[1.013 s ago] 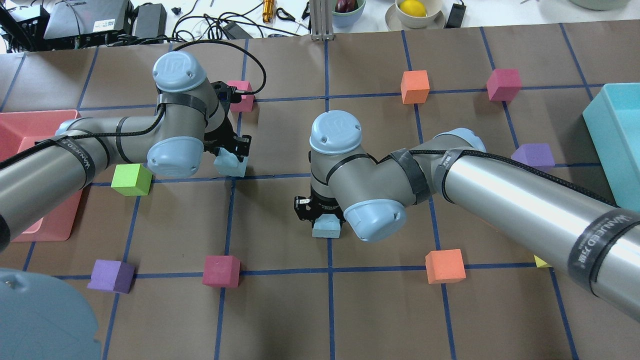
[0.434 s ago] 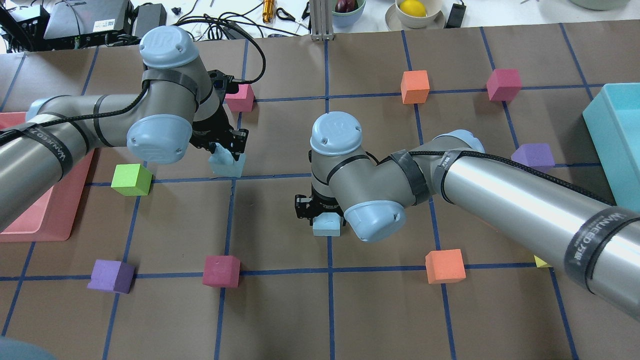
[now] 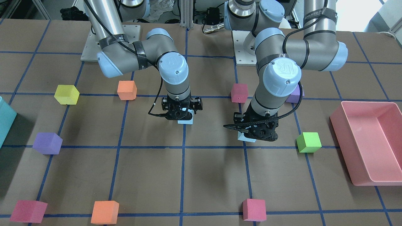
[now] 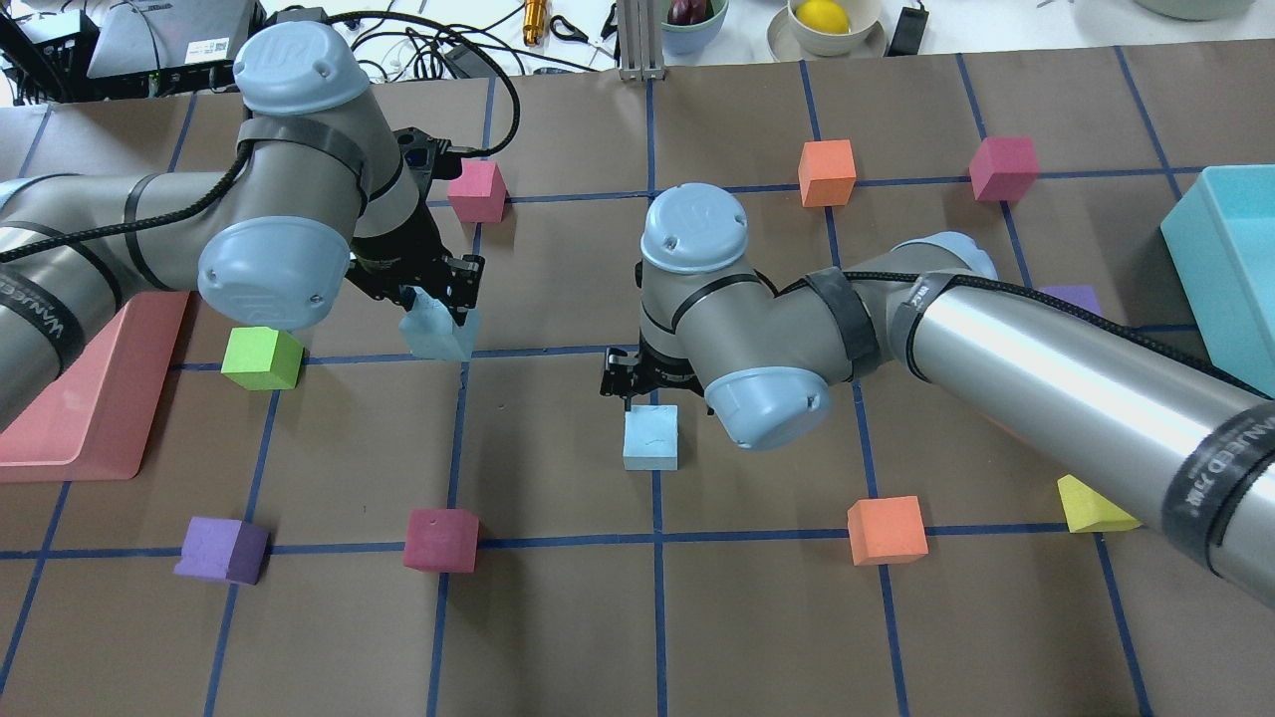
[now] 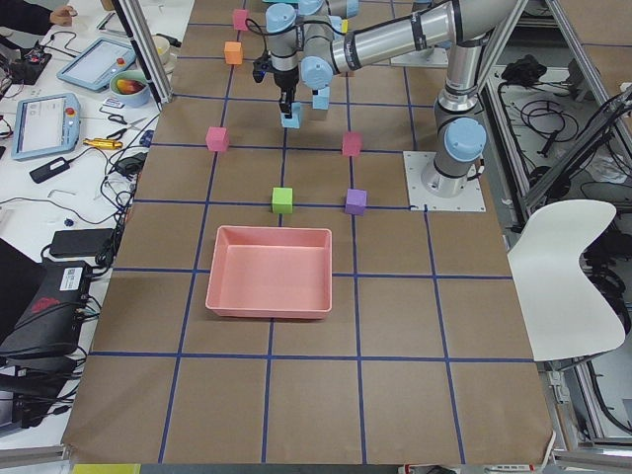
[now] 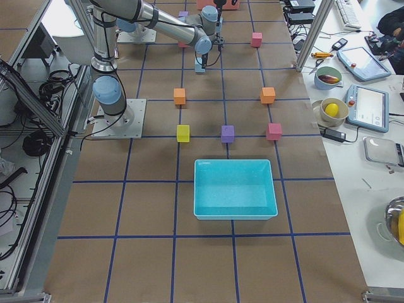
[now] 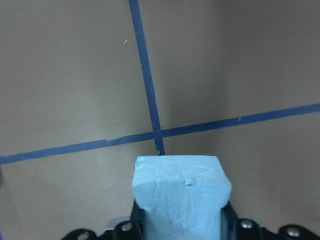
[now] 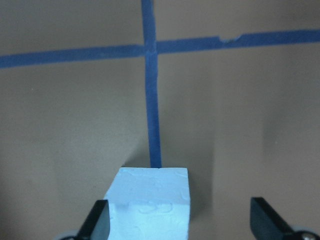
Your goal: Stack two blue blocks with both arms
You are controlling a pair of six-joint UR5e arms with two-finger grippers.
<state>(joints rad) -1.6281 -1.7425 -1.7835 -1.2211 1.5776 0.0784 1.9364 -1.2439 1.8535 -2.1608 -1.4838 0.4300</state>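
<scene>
My left gripper [image 4: 436, 299] is shut on one pale blue block [image 4: 438, 336] and holds it above the table, over a crossing of blue tape lines. The left wrist view shows that block [image 7: 182, 192] pinched between the jaws. The other blue block [image 4: 650, 436] rests on the table on a tape line. My right gripper [image 4: 636, 386] hovers just behind and above it, open and empty. In the right wrist view this block [image 8: 150, 200] lies between the spread fingers [image 8: 97, 222], close to the left one. The front view shows both blocks [image 3: 186, 121] [image 3: 242, 137] partly hidden under the grippers.
A pink bin [image 4: 90, 398] stands at the left and a teal bin [image 4: 1225, 269] at the right. Loose cubes lie around: green [image 4: 261, 358], magenta [image 4: 476, 191] [image 4: 441, 540], purple [image 4: 221, 550], orange [image 4: 886, 530] and yellow [image 4: 1094, 506].
My left gripper has lifted its blue block and moved up and left. My right gripper has risen and drawn back off the other blue block, which stays on the table.
</scene>
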